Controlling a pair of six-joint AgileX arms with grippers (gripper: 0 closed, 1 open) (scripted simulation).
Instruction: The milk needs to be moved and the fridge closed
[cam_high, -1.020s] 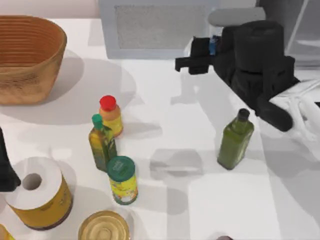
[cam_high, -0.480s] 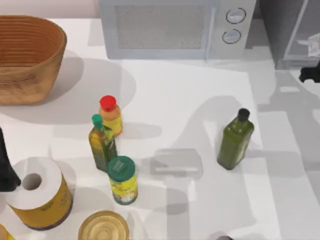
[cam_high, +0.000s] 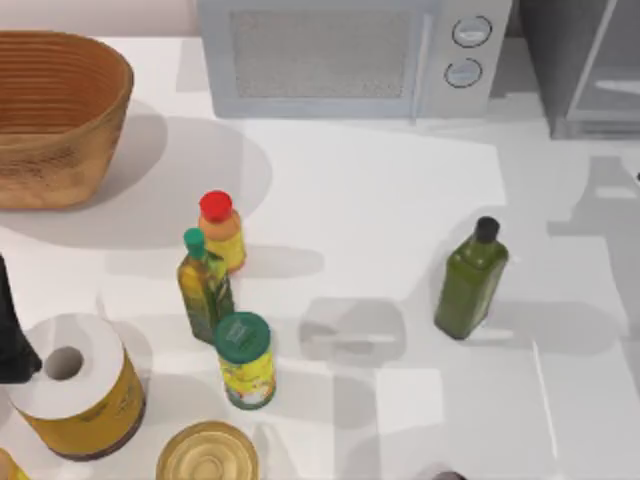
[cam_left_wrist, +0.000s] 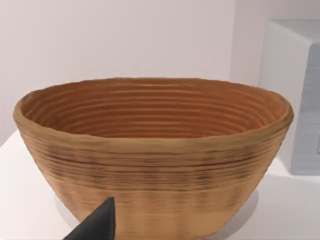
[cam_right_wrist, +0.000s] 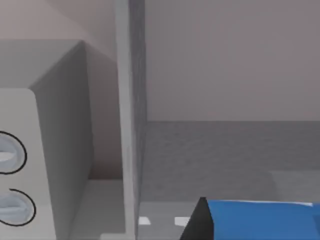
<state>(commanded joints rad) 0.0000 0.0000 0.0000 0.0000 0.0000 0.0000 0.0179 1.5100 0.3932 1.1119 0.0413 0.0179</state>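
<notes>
The milk shows its blue top low in the right wrist view, held in my right gripper, with one dark fingertip against its side. Straight ahead of it is the fridge, a grey cabinet with its inside wall and floor exposed. Seen from above, the fridge stands at the table's back right corner. My left arm stays parked at the left edge, facing the wicker basket.
The light grey microwave stands at the back, left of the fridge; its knobs are well to the left of the right gripper. A dark green bottle stands on the right. Two bottles, a green-lidded can and a paper roll crowd the front left.
The right arm, carrying the milk, swung from in front of the microwave to the right and out of the top view. The left arm has not moved.
</notes>
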